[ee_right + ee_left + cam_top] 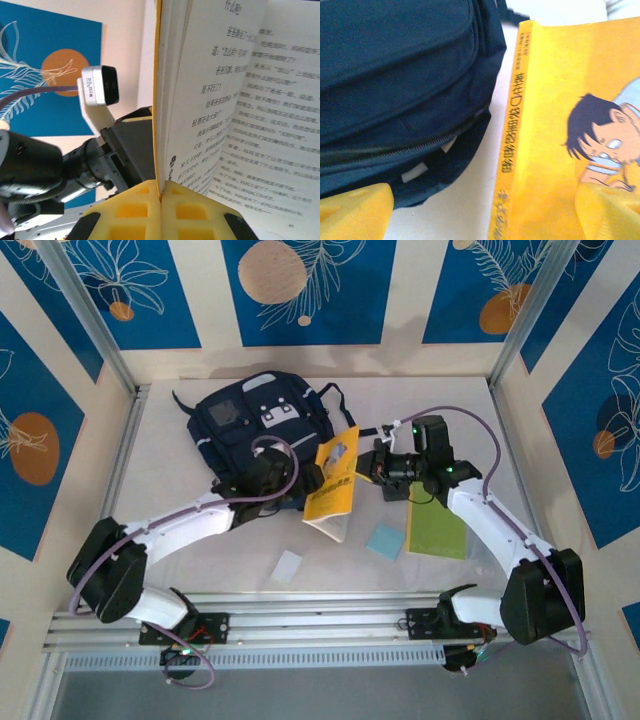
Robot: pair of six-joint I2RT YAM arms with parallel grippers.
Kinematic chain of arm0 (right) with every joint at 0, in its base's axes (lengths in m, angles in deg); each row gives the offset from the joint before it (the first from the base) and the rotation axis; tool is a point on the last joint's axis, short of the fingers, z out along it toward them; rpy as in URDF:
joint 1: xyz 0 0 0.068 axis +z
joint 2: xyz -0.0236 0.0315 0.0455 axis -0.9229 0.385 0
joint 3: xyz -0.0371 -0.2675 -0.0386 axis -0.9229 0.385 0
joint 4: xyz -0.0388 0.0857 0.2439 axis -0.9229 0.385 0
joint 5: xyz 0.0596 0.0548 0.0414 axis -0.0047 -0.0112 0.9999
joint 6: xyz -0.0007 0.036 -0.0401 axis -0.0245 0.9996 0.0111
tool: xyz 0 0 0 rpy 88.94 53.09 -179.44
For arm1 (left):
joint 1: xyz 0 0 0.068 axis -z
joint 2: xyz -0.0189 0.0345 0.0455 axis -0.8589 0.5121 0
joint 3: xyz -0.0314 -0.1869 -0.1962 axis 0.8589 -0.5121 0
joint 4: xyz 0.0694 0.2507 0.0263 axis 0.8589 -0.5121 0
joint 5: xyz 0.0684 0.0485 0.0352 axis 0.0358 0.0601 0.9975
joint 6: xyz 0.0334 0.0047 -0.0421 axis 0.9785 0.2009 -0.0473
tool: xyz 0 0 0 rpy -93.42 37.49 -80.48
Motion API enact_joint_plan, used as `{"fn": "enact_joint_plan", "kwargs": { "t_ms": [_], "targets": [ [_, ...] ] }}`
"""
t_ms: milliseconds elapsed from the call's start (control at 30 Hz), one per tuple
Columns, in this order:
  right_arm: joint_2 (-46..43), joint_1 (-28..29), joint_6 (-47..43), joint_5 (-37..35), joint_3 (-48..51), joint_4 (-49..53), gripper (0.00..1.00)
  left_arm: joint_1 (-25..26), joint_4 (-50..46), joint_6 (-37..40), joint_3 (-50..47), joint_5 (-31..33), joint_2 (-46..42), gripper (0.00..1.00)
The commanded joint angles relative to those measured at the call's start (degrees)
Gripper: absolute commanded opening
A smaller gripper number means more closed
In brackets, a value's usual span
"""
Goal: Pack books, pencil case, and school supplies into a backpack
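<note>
Top external view: the navy backpack (255, 420) lies slightly left of centre on the table (340, 575). The yellow book (333, 483) stands tilted just right of it. The right claw (374, 466) is clamped on the book's right edge. In the right wrist view its pads (135, 210) meet on the cover's edge and the pages fan free. The left claw (298, 480) sits between backpack and book, fingers spread wide. In the left wrist view a bare strip of table separates the spine from the backpack's corner. The green book (437, 530) lies flat to the right, with the blue pad (384, 541) just beside its left edge. The white piece (288, 566) lies nearer and further left, with open table around it.
</note>
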Motion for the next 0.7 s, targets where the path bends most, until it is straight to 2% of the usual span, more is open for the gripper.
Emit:
{"fn": "enact_joint_plan", "kwargs": {
  "t_ms": [0,133,267,433,667],
  "targets": [
    [1.75,1.36,-0.30,5.72,-3.79,-5.80,0.00,-3.31,-0.82,1.42,-1.52,-0.07,-4.05,0.94],
    [7.40,3.13,-0.43,8.00,-4.26,-13.13,0.00,-7.89,-1.91,2.63,-3.43,-0.43,-7.20,0.96],
    [15.14,3.21,-0.96,9.64,-2.52,-20.68,0.00,-9.91,-3.42,4.41,-4.69,0.42,-8.33,0.95],
    [24.78,1.59,-2.55,9.94,-1.03,-22.40,0.00,-10.25,-3.61,4.98,-5.59,0.48,-7.37,0.95],
    [29.95,-1.01,-5.53,5.13,1.38,-17.84,0.00,-10.29,-3.05,5.81,-4.69,-1.50,-2.58,0.94]
  ]
}}
